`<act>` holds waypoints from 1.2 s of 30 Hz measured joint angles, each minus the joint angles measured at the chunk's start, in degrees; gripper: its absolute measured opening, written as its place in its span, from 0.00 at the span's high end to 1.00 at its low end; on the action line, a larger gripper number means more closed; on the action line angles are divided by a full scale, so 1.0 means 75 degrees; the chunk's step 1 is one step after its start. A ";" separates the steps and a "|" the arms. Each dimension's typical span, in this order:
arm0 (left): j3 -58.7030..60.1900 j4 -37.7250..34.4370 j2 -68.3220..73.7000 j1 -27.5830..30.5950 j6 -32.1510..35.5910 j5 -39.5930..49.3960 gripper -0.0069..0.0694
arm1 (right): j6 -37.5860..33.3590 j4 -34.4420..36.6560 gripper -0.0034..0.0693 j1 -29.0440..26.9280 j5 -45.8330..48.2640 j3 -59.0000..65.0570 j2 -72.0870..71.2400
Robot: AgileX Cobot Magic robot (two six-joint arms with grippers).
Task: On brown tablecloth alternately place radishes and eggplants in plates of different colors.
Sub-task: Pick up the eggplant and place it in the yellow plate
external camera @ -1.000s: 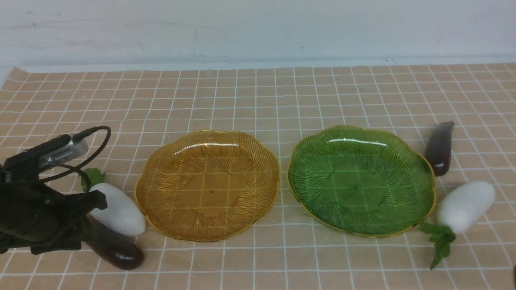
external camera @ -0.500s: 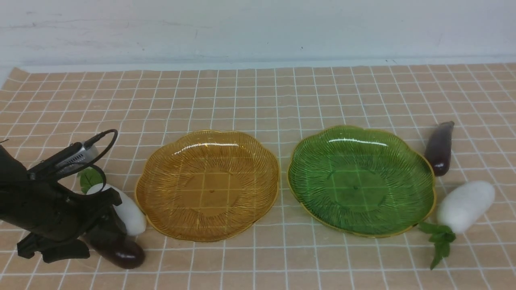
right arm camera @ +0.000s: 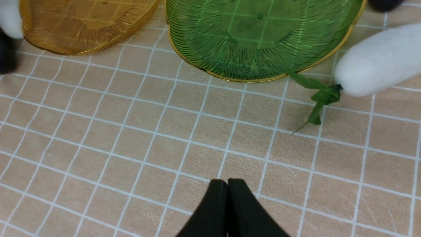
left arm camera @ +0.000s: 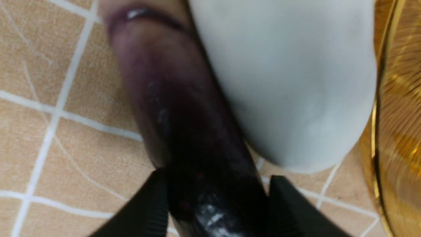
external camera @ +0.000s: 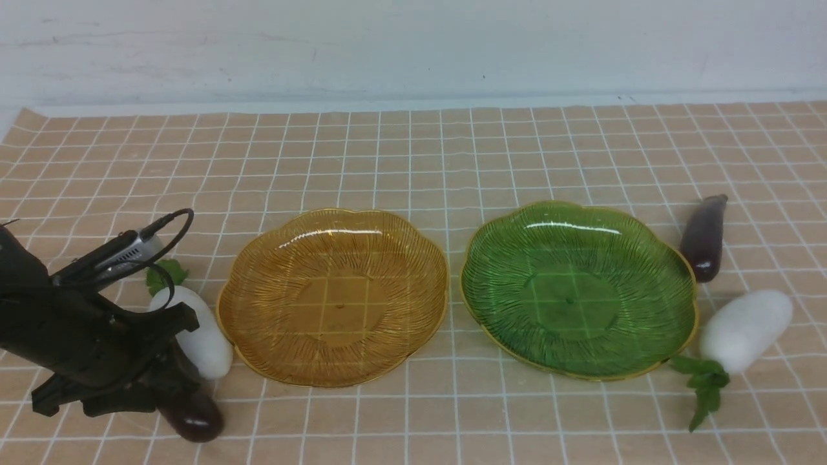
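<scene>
On the brown tablecloth (external camera: 413, 161) stand an amber plate (external camera: 333, 297) and a green plate (external camera: 578, 290), both bare. Left of the amber plate lie a white radish (external camera: 203, 342) and a dark eggplant (external camera: 194, 420). My left gripper (external camera: 174, 365) straddles that eggplant. In the left wrist view its fingers (left arm camera: 154, 200) are on both sides of the eggplant (left arm camera: 184, 115), with the radish (left arm camera: 283, 82) close beside it. A second eggplant (external camera: 704, 236) and radish (external camera: 746, 329) lie right of the green plate. My right gripper (right arm camera: 227, 184) hovers shut over the cloth, holding nothing.
The white wall runs behind the cloth's far edge. The amber plate's rim (left arm camera: 378, 115) lies just past the left radish. The right radish's green leaves (right arm camera: 319, 95) spread on the cloth beside the green plate's rim (right arm camera: 263, 79).
My left gripper has dropped over the left eggplant and its fingers have opened wider around it. The eggplant's end has slid slightly forward and the left radish has been nudged. The right side is unchanged.
</scene>
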 joint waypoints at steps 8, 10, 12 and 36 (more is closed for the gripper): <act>-0.0031 0.0781 -0.0183 0.0006 0.0014 0.0612 0.57 | 0.0003 0.0000 0.97 0.0000 0.0007 0.0000 0.0000; 0.0030 0.0959 -0.0318 0.0006 0.0014 0.0774 0.57 | 0.0003 0.0000 0.97 0.0000 0.0007 0.0000 0.0000; 0.0065 0.1129 -0.0593 0.0006 0.0002 0.0946 0.58 | 0.0003 0.0000 0.97 0.0000 0.0007 0.0000 0.0000; -0.2750 0.0637 -0.0501 -0.2986 0.1035 0.1023 0.59 | 0.0451 0.0000 0.97 0.0000 -0.0680 -0.0006 0.0304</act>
